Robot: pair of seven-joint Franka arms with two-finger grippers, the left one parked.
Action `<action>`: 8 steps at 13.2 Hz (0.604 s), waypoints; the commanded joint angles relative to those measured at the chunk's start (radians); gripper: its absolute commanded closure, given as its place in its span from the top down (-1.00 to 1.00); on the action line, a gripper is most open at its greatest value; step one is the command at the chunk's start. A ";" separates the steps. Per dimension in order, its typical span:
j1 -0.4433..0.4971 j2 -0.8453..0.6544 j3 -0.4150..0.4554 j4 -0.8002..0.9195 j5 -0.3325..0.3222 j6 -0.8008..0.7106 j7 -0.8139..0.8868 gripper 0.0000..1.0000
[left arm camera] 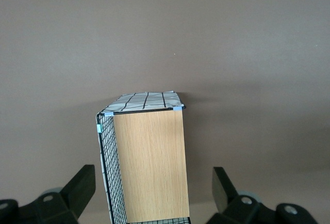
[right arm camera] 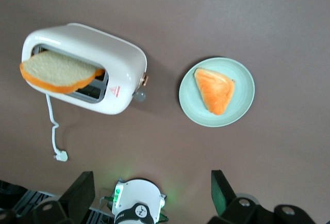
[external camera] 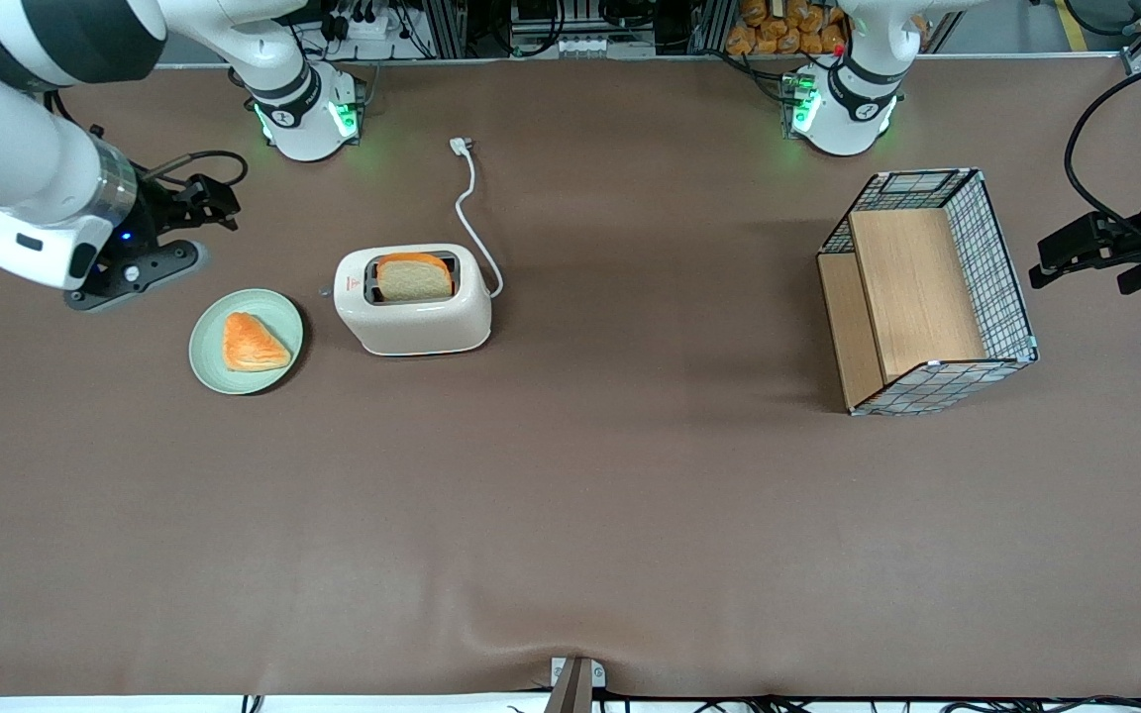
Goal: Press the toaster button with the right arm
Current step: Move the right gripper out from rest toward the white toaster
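Observation:
The cream-white toaster (external camera: pixel 412 299) stands on the brown table with a bread slice (external camera: pixel 415 277) in one slot. It also shows in the right wrist view (right arm camera: pixel 85 66). The toaster button (right arm camera: pixel 139 96) is a small grey tab on the narrow end face that faces the green plate (external camera: pixel 246 341). My right gripper (external camera: pixel 206 201) is open and empty. It hangs above the table toward the working arm's end, apart from the toaster and farther from the front camera than the plate. Its fingers (right arm camera: pixel 77 195) stand wide apart.
The green plate holds an orange triangular pastry (external camera: pixel 254 343). The toaster's white cord (external camera: pixel 471 213) runs to a plug (external camera: pixel 460 146) near the working arm's base (external camera: pixel 308 114). A wire basket with wooden shelves (external camera: pixel 927 292) lies toward the parked arm's end.

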 commanded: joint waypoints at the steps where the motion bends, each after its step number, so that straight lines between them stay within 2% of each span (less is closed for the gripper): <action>1: 0.038 -0.092 -0.009 -0.131 0.005 0.052 -0.057 1.00; 8: 0.084 -0.272 -0.011 -0.463 0.003 0.262 -0.201 0.99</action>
